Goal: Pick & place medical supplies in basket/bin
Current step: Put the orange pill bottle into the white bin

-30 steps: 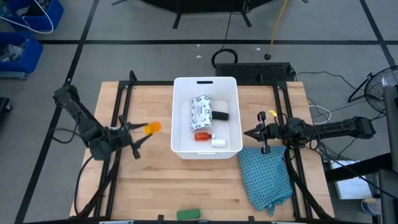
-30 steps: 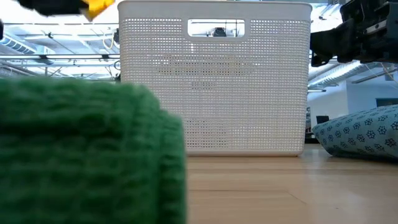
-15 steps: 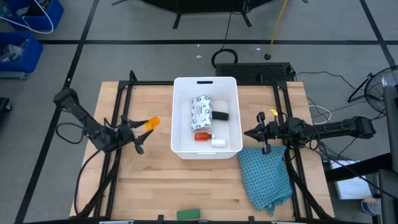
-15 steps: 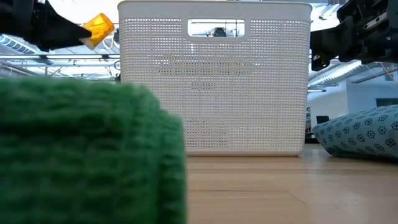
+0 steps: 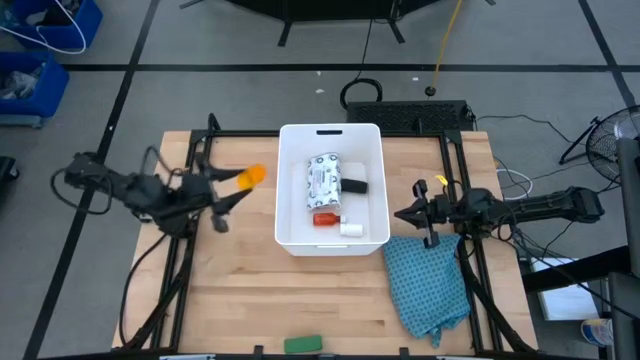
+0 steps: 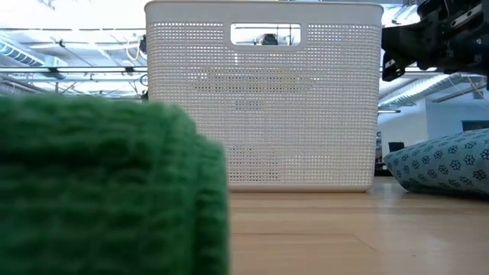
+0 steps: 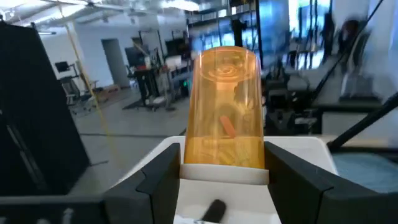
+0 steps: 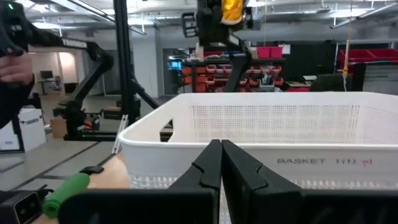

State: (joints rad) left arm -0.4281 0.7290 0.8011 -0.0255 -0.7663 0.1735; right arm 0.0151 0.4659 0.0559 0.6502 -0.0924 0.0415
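My left gripper is shut on the orange vial and hangs high above the table, left of the white basket. In the basket lie the white patterned packet, the black block, the red bottle and the white little bottle. The green roll lies on its side at the table's near edge and fills the low view's left. My right gripper waits, shut, right of the basket. My left gripper pinches the orange vial between its two fingers, at the white cap end. The fingers come about level from the table's left. The vial is lifted clear and sticks out past the fingertips toward the basket.
A teal patterned cloth lies bunched on the table's right near part, below the right gripper. Black frame rails run along both sides of the table. Bare wood lies between the basket and the near edge.
My left gripper has risen with the orange vial, out of the low view's top, and shifted a little toward the far edge and the basket. Its arm has swung out toward the table's left. The hold has stayed shut.
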